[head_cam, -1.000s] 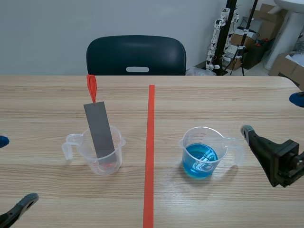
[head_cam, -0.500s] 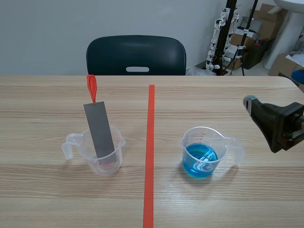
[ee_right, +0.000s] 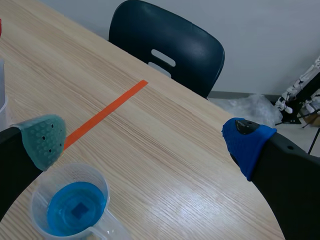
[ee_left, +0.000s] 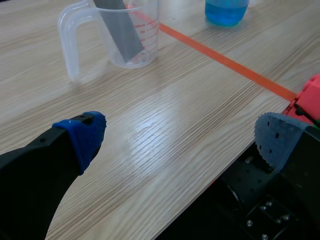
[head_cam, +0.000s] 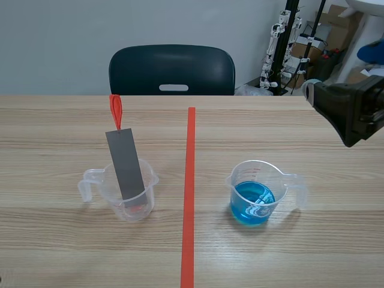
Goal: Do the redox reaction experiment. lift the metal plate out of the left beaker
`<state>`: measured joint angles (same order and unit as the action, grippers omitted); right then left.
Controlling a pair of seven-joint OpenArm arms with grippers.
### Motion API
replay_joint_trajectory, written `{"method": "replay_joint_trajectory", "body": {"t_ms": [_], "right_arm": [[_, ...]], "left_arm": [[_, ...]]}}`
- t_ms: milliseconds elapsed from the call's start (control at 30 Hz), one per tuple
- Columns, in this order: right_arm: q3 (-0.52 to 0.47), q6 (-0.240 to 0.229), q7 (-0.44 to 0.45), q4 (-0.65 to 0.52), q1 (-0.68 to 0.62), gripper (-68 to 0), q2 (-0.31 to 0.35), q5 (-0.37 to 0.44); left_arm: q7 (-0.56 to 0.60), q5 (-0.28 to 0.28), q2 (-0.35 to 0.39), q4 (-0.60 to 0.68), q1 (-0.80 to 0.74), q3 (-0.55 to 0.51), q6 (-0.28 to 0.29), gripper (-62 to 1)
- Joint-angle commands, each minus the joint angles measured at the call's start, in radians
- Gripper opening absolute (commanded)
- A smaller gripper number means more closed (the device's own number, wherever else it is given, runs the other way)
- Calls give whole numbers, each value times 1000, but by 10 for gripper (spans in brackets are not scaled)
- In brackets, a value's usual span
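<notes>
a: plate (head_cam: 126, 165) leaning in the left beaker (head_cam: 129, 198), centre-left of the scene frame, foot on the bottom, red tab (head_cam: 115, 108) standing above the rim

b: best taken by the left gripper (ee_left: 180, 137): spread wide, empty, low over the near edge of the table (ee_left: 165, 120), beaker well ahead of it

a: pinch high, on the bare grey part or the tab, flat faces between the pads (ee_left: 82, 135); then draw up along the lean, not sideways, or risk tipping the light beaker

b: clear the rim fully before any swing toward the blue beaker (head_cam: 255, 195)

a: right gripper (ee_right: 145, 140) likewise spread wide, holding nothing, raised at the scene frame's upper right

b: from the left wrist: plate's foot through the clear wall, red scale marks; tab cut off there

a: from the scene: whole plate and tab, yet no left gripper at all

b: from the right wrist: blue beaker under the fingers, chair (ee_right: 167, 47) beyond; plate not to be made out
</notes>
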<state>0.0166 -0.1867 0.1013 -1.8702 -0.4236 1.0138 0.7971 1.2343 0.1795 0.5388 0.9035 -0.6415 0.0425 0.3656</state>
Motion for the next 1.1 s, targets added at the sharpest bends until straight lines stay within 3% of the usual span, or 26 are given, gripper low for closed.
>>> {"method": "replay_joint_trajectory", "body": {"t_ms": [0,167,333,467,633,733,967,1067], "right_arm": [[-2,6,31,-18,11,4,37,4],[0,3,66,-18,11,4,127,33],[23,-108,104,-18,11,4,199,100],[45,-114,135,-17,11,4,231,101],[45,-108,145,-10,11,4,245,101],[45,-63,182,13,11,4,237,85],[46,-76,114,58,97,4,151,33],[51,-112,61,77,154,4,102,15]], "left_arm": [[58,-9,1,-1,6,15,-25,14],[179,-3,-13,-96,69,64,-63,14],[235,-22,-39,-172,142,84,-65,14],[263,-87,-62,-207,174,84,-66,14],[296,-94,-89,-243,196,84,-112,14],[320,-112,-105,-264,207,84,-134,14],[320,-158,-126,-275,228,84,-136,14],[320,-161,-126,-275,245,84,-135,14]]}}
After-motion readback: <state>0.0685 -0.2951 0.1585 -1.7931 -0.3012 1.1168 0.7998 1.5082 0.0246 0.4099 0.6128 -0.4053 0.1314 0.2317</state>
